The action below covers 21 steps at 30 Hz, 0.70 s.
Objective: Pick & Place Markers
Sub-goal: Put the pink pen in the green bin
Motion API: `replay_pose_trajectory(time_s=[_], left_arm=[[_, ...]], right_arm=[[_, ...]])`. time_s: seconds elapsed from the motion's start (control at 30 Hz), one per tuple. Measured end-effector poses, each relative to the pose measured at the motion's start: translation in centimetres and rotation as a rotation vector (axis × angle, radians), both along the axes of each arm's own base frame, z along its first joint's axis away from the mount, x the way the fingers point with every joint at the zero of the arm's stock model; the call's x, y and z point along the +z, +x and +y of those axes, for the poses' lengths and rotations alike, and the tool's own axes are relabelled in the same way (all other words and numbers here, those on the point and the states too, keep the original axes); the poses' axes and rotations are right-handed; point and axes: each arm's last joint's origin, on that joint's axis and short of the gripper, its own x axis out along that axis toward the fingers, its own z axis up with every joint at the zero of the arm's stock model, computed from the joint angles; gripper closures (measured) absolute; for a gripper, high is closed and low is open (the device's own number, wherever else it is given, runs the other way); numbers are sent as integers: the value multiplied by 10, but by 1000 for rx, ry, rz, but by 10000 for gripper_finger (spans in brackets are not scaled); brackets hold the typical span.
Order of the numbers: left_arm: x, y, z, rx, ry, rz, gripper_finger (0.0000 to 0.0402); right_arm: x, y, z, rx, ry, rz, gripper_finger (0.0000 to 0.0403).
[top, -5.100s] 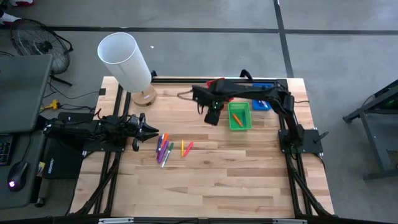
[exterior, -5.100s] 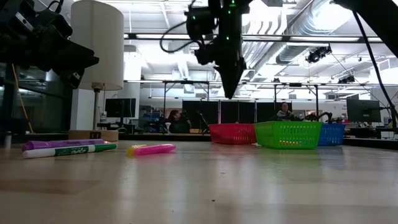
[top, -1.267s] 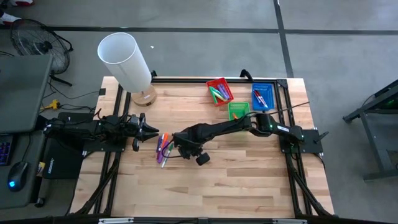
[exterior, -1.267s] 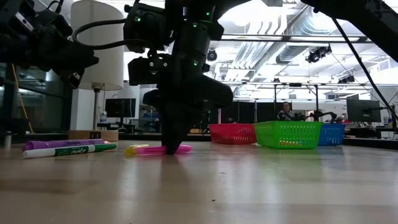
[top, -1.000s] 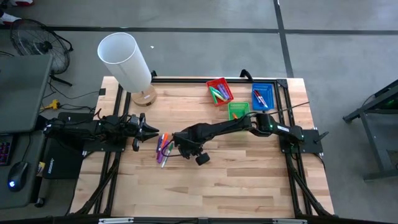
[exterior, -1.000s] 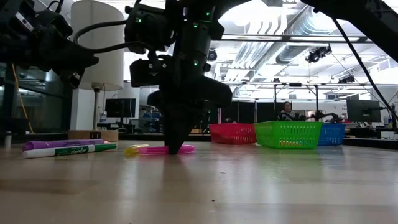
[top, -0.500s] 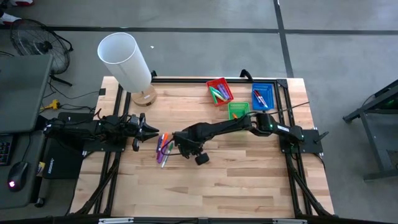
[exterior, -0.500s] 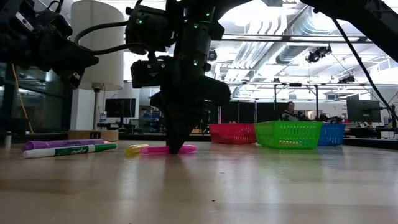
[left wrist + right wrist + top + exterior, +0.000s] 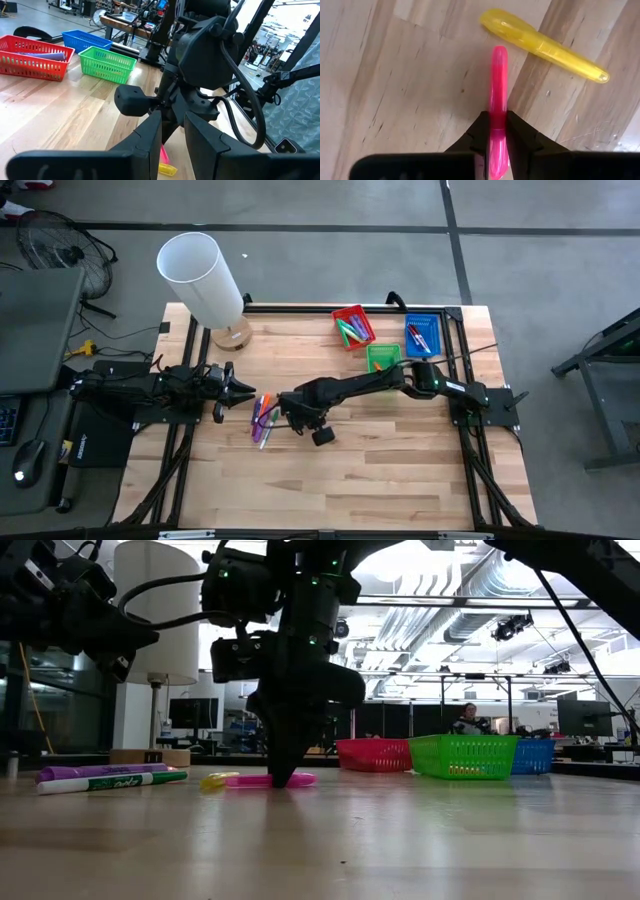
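On the pale wooden desk (image 9: 380, 480), three small rectangular plastic trays sit near the far right edge: the red tray (image 9: 351, 326) leftmost, the blue tray (image 9: 421, 335) rightmost, the green tray (image 9: 383, 357) between them and nearer the middle. A cluster of thin mixed-colour markers (image 9: 263, 418) lies left of centre. A pink marker (image 9: 498, 107) and a yellow marker (image 9: 543, 46) lie just right of that cluster, close together. A white-shaded lamp (image 9: 203, 280) stands at the far left corner.

overhead, table-level, 2 close wrist views
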Motion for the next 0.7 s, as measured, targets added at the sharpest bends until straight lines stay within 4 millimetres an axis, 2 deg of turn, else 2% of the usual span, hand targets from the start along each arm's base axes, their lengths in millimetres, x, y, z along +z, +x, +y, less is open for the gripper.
replay_pose_trajectory(time_s=[0.7], left_arm=[[0, 0, 0, 0, 0, 0, 318]], right_arm=[[4, -5, -7, 19, 18, 40, 373]])
